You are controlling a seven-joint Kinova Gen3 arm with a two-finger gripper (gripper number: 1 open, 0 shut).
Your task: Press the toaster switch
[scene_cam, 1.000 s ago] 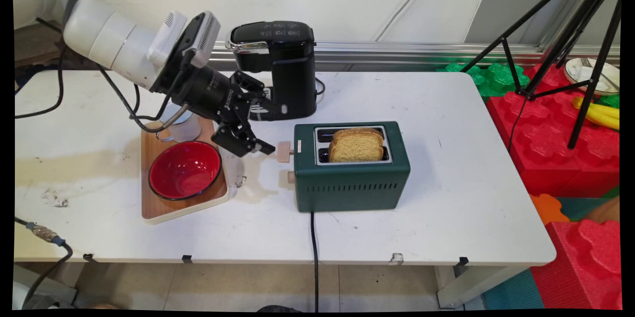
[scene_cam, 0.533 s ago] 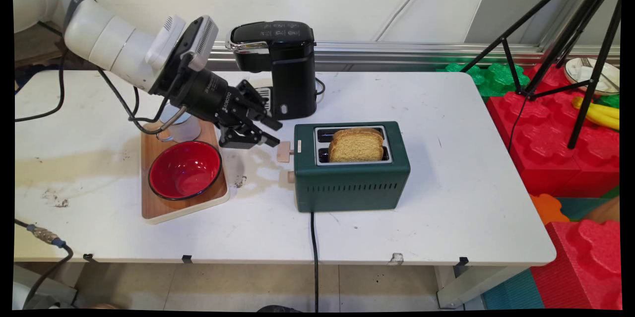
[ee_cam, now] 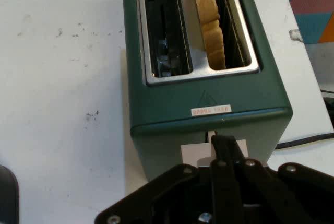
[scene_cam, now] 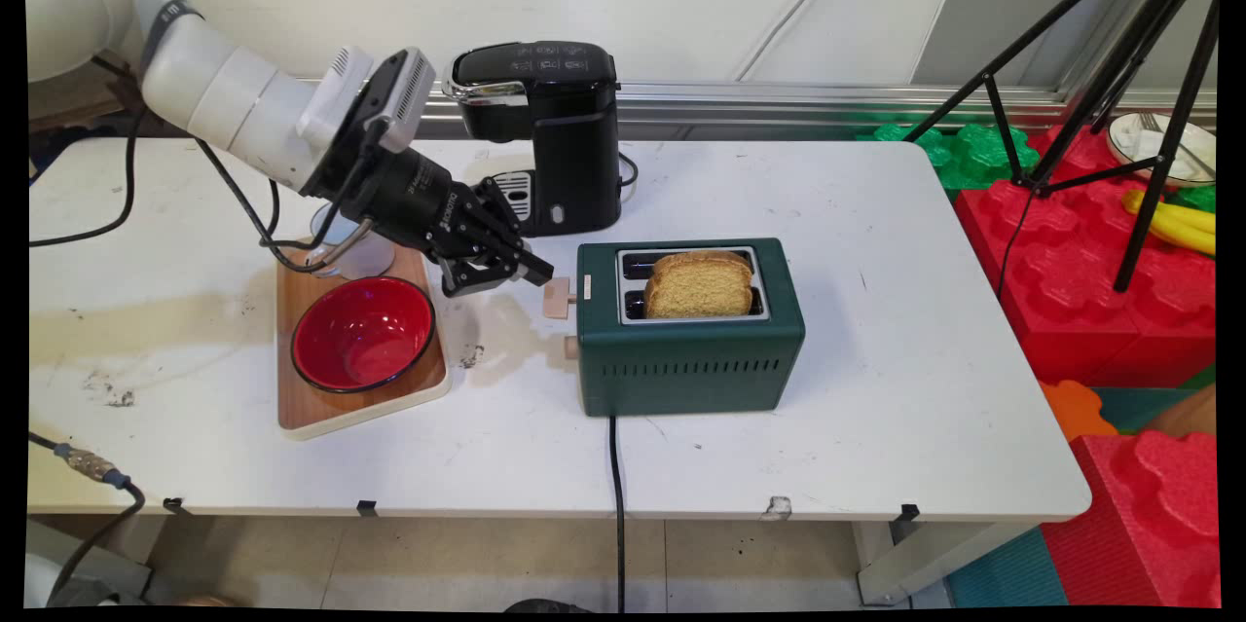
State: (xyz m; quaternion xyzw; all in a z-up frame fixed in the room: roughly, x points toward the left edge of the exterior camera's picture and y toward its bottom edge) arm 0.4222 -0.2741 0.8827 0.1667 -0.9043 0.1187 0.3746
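A round red bowl (scene_cam: 362, 332) sits on a rectangular wooden board (scene_cam: 331, 408) at the table's left, with a clear plastic cup (scene_cam: 362, 252) behind it. Just right of the board, the black two-finger gripper (scene_cam: 531, 270) has its fingers drawn together, holding nothing; a second ago they were spread wide. It has also crept rightward, and its tip now hangs just above the pale wooden lever (scene_cam: 557, 297) on the dark green two-slot toaster (scene_cam: 689, 349); whether they touch I cannot tell. The hand view puts the closed fingers (ee_cam: 225, 153) right over that lever (ee_cam: 195, 156). A slice of toasted bread (scene_cam: 699, 283) stands raised in the near slot. Behind stands a black coffee machine (scene_cam: 550, 130)
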